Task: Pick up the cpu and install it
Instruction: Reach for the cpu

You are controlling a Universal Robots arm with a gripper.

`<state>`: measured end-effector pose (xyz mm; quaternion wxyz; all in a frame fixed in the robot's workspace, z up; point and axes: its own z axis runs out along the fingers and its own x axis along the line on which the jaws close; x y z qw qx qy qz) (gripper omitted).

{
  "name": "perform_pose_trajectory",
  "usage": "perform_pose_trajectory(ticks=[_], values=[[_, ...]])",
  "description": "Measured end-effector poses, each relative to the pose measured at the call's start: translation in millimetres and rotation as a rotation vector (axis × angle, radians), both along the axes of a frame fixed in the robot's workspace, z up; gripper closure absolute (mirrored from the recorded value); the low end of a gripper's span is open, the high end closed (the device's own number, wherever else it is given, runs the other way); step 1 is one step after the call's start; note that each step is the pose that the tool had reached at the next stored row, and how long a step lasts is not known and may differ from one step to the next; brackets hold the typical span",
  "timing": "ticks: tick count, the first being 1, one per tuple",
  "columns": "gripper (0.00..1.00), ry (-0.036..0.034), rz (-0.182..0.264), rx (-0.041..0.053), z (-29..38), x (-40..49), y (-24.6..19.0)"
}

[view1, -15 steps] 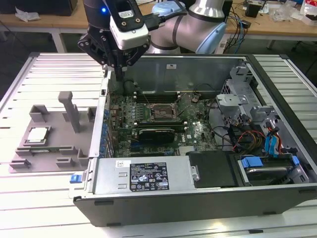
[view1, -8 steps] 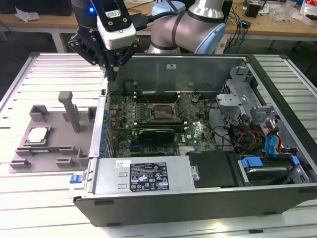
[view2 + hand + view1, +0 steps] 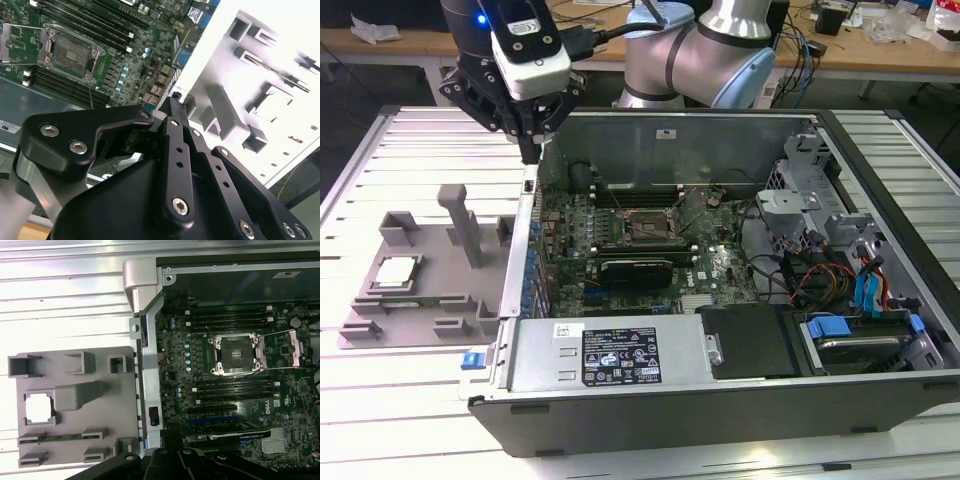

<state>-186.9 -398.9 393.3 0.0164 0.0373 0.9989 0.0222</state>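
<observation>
The cpu is a small square chip with a silvery-white top, lying flat in a recess of the grey fixture tray at the exterior view's left; both wrist views show the cpu too. My gripper hangs above the left wall of the open computer case, between the tray and the motherboard, well above and to the right of the cpu. It is shut with nothing in it. The silvery socket frame on the motherboard stands open, with its lever raised.
The tray carries upright grey posts and small blocks around the cpu. The case's metal walls, drive cage, cables and a black card crowd the interior. Slatted metal tabletop lies around the tray.
</observation>
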Motion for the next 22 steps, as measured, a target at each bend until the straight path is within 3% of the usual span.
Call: perform_pose_trajectory(ticks=[4,22], values=[[0.89,-0.0027,0.000,0.0000,0.0,-11.0,0.0],[0.89,-0.0109,0.000,0.0000,0.0,-44.0,0.0]])
